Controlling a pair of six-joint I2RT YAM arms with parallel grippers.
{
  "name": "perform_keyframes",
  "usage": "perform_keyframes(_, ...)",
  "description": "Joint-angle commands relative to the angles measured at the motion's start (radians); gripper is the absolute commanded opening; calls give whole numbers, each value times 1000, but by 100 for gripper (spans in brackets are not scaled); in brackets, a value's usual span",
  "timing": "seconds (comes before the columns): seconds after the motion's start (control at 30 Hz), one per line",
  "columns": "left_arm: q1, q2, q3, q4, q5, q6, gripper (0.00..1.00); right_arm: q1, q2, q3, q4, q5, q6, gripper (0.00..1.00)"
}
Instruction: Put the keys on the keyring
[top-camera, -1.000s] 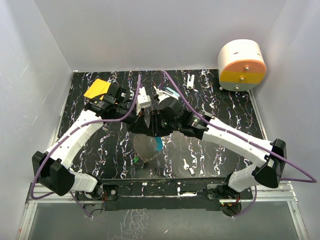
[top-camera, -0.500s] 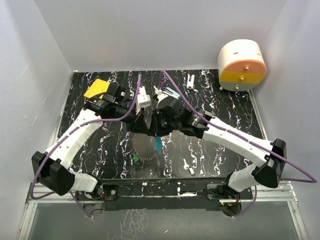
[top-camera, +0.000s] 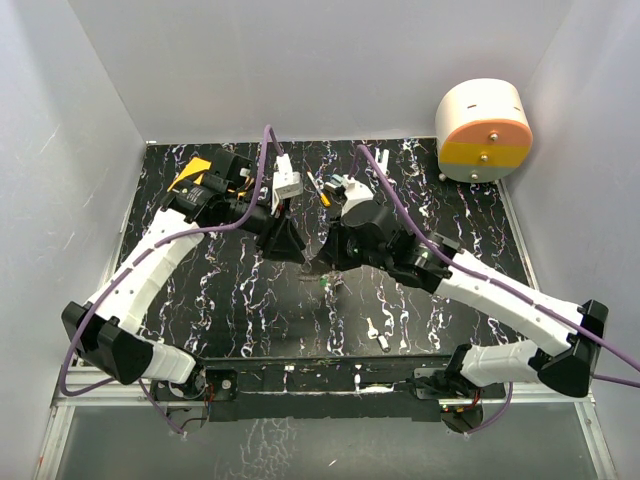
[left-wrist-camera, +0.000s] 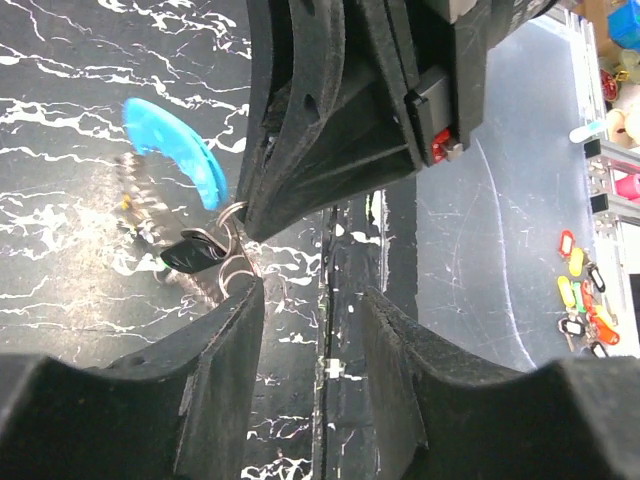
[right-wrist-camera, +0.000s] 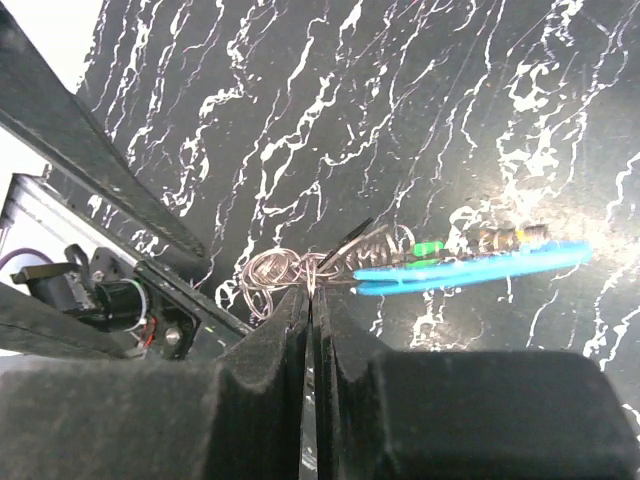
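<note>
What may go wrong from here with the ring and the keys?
The right gripper pinches only the thin wire of the keyring, so it may slip or twist out. The left gripper stands open and supports nothing. The keys look blurred, perhaps swinging, which may pull the ring loose.

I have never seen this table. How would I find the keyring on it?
Look at the middle of the black marbled table, where the right gripper is shut. The keyring, a thin silvery wire loop, is pinched at its tips. Its bright blue plastic arc sets it apart from the loose keys nearby.
</note>
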Motion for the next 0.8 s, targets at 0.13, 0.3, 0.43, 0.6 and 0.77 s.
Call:
perform_keyframes(0.13,-4,7,43,3,33,-4,43,30,-138,-114,304,59,-232,8)
perform_keyframes(0.3,-1,43,59,116,1,-39,42,33,-272,-244,482,-1,-393,8)
perform_keyframes(0.43,0,64,62,175,42,-36,42,33,-398,-352,590,-74,-471,8)
perform_keyframes(0.6,0,63,-18,254,191,-45,42,33,-495,-408,616,-164,-498,8)
perform_keyframes(0.77,-14,49,-101,402,251,-143,42,33,-543,-477,661,-266,-514,8)
